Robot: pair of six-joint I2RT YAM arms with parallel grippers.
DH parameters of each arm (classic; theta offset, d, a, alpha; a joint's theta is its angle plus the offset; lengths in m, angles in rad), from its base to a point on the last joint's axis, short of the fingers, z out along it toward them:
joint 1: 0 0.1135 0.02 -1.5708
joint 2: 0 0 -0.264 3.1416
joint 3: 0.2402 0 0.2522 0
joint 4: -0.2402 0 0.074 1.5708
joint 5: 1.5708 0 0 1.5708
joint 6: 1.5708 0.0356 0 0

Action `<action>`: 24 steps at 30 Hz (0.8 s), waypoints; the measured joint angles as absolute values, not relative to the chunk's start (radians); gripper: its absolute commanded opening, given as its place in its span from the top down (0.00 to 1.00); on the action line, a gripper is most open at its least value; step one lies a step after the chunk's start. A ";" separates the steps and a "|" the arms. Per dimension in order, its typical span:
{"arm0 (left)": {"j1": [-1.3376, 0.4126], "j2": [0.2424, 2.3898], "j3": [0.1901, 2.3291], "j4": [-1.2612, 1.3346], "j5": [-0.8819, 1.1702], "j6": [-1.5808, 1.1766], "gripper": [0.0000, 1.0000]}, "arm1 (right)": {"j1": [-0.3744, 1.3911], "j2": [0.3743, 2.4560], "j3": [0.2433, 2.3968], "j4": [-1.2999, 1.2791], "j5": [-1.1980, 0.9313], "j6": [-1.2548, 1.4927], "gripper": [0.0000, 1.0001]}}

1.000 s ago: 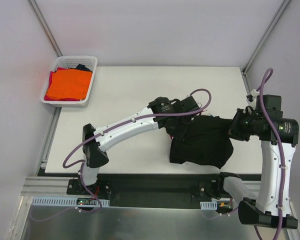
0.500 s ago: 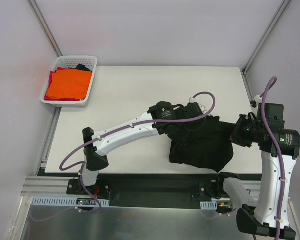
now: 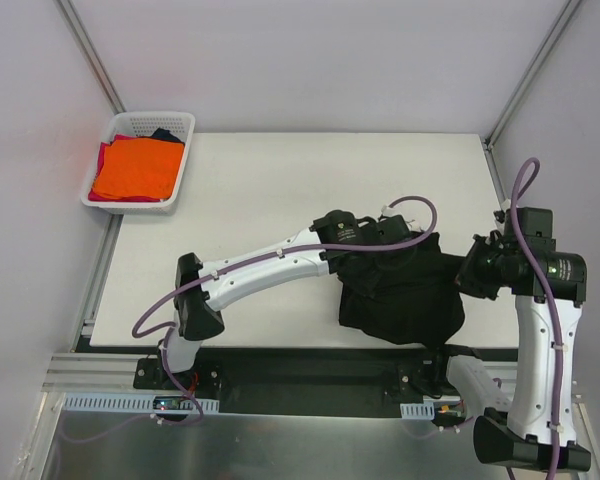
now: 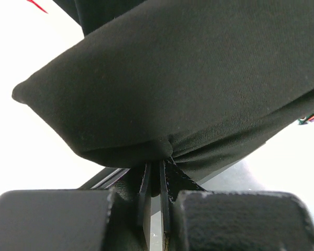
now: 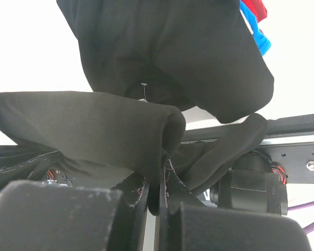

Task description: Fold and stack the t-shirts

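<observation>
A black t-shirt (image 3: 405,290) hangs bunched between both grippers over the table's near right part, its lower edge reaching the front edge. My left gripper (image 3: 412,240) pinches its upper left edge; in the left wrist view the cloth (image 4: 183,89) bulges from the shut left gripper (image 4: 157,167). My right gripper (image 3: 467,272) holds the right edge; in the right wrist view a fold (image 5: 94,130) is clamped in the shut right gripper (image 5: 159,180). Folded t-shirts, orange (image 3: 133,168) on top, lie in the basket.
The white lattice basket (image 3: 185,150) stands at the far left corner of the white table (image 3: 280,170). A purple cable (image 3: 410,205) loops above the left wrist. The right arm's upright link (image 3: 540,350) rises beside the table's right edge.
Both grippers have shifted with the black t-shirt: the left one moved slightly toward the near edge, the right one dipped down and back. The cloth hangs a bit lower.
</observation>
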State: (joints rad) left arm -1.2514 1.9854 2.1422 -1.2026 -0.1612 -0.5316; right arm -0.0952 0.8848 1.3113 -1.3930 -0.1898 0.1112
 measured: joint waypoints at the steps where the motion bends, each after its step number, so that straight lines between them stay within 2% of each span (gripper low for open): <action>1: -1.251 1.987 2.133 -1.198 -0.161 -0.532 1.00 | -0.095 0.888 1.310 -1.394 -0.190 0.112 0.99; 7: -1.230 2.017 2.099 -1.156 -0.123 -0.527 1.00 | -0.095 0.962 1.300 -1.396 -0.178 0.118 0.99; 12: -1.144 2.055 2.042 -1.083 -0.041 -0.520 1.00 | -0.095 1.067 1.274 -1.388 -0.178 0.139 0.99; 24: -0.982 2.124 2.077 -1.019 0.101 -0.508 1.00 | -0.095 1.196 1.271 -1.274 -0.186 0.188 0.99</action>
